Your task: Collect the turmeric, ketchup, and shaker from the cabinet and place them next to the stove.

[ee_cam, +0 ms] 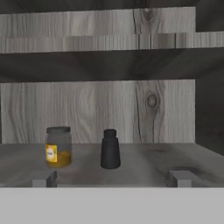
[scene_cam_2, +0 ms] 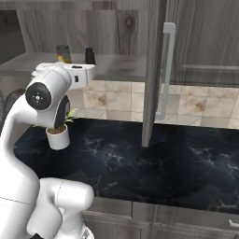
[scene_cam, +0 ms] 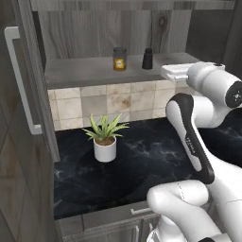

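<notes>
We see a glossy white arm (scene_cam: 208, 108) built of rounded, tubular links, with thick bulbous housings at the joints. A black band runs along the side of one link, carrying small pale lettering too fine for us to read. Dark circular caps with a tiny light mark sit on the joint ends (scene_cam_2: 38, 96). The flat white hand (scene_cam: 176, 71) is boxy, and two small grey fingertips (ee_cam: 43, 178) are squared off.

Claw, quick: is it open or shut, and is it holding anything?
Claw: open, holding nothing; it faces the turmeric and shaker on the cabinet shelf.
</notes>
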Controlling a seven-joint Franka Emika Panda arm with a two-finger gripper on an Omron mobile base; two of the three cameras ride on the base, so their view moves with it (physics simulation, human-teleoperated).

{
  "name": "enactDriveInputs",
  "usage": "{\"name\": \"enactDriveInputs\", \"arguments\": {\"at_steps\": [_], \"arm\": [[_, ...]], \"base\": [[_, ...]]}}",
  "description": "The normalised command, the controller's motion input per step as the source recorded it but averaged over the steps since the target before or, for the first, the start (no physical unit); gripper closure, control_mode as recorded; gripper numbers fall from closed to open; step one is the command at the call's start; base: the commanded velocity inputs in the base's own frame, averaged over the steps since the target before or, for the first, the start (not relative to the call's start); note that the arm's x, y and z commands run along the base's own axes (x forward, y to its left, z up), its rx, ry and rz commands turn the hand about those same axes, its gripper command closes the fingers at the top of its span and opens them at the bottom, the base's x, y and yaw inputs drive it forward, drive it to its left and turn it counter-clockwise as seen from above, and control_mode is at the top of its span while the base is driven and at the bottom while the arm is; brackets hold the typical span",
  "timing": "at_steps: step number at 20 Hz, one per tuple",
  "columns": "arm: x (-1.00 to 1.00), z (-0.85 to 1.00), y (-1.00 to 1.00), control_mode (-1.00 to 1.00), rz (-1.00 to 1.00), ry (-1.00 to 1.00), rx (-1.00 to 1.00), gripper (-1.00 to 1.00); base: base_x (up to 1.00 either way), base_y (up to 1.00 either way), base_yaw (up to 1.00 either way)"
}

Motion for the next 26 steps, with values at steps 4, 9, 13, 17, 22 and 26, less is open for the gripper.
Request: {"name": "enactDriveInputs", "arguments": {"at_steps": [4,9,13,17,22,26], "arm": [[0.00,-0.04,-0.03,-1.00,0.00,0.00,0.07,-1.00],[0.05,-0.01,0.00,-1.00,0.00,0.04,0.00,-1.00],[0.22,0.00,0.00,-1.00,0.00,0.14,0.01,-1.00],[0.33,0.00,0.00,-1.00,-0.01,0.20,0.01,-1.00],[0.26,0.00,0.00,-1.00,0.00,0.13,0.00,-1.00],[0.00,0.00,0.00,-1.00,0.00,0.00,0.00,-1.00]], "base": [[0.00,0.00,0.00],[0.00,0.00,0.00],[0.00,0.00,0.00],[0.00,0.00,0.00],[0.00,0.00,0.00],[0.00,0.00,0.00]]}}
